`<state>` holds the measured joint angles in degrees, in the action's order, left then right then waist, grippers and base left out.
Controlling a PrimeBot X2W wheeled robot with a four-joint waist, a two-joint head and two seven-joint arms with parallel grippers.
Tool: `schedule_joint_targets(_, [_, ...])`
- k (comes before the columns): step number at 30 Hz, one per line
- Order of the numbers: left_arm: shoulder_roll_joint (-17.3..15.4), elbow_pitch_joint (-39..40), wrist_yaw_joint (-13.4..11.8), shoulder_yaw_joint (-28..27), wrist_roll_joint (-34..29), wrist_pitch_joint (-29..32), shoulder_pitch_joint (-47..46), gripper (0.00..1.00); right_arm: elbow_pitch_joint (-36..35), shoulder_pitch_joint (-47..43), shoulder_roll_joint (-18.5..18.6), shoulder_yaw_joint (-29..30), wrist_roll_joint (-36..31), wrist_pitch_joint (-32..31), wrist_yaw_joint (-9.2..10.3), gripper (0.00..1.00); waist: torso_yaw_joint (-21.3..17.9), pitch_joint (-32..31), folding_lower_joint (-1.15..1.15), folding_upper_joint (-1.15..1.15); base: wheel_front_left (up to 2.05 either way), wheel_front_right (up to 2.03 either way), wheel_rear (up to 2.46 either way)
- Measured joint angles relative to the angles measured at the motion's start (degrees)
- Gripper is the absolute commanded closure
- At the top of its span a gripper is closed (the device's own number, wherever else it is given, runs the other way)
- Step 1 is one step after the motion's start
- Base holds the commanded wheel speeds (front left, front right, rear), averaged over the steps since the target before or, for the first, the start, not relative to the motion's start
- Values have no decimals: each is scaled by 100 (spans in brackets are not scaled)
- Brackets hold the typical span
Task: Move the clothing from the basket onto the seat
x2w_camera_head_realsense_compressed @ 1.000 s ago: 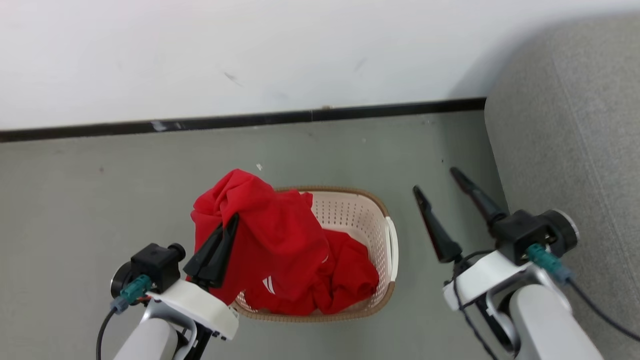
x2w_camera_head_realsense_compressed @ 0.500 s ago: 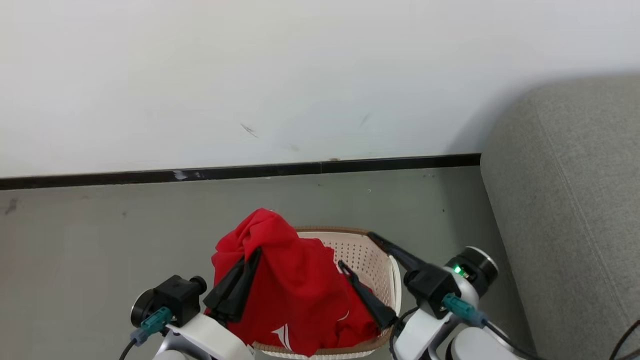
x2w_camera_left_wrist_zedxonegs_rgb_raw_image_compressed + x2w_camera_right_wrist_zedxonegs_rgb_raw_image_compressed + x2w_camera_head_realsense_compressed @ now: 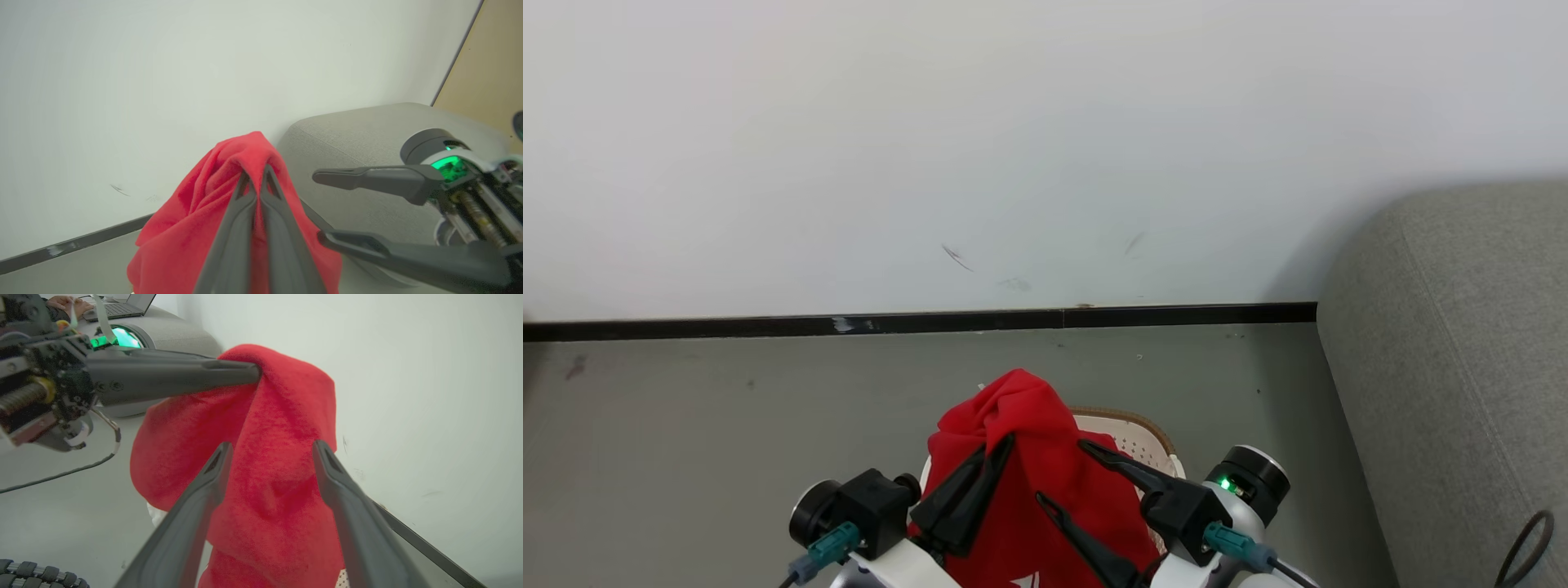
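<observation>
Clothing pinched in left tool above basket, right tool spread alongside

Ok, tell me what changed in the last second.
The right gripper swung in from beside the seat toward the clothing; its open fingers now point at the raised red fabric, close beside it, nothing gripped. The head camera tilted up, so the scene sits lower. Unchanged: the left gripper stays shut on the clothing above the basket.

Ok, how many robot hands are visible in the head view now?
2. The left hand is shut on the red clothing above the basket; the right hand is open just to its right.
</observation>
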<state>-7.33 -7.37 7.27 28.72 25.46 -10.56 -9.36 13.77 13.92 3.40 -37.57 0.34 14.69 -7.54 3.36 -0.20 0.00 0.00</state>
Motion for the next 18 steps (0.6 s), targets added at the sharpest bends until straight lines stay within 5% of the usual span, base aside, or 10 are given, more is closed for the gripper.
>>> schedule_joint_targets(15, [-85,999,0,680,252,493,240,100,100,-10,0,66,97,0,0,0,138,-242,0,0,0,0,0])
schedule_joint_targets(16, [-105,1048,0,690,287,505,269,100,116,-34,0,40,124,0,0,51,137,-247,0,0,0,0,0])
schedule_joint_targets(18, [-144,1116,0,701,311,554,313,100,144,-91,0,-18,203,0,0,100,135,-249,0,0,0,0,0])
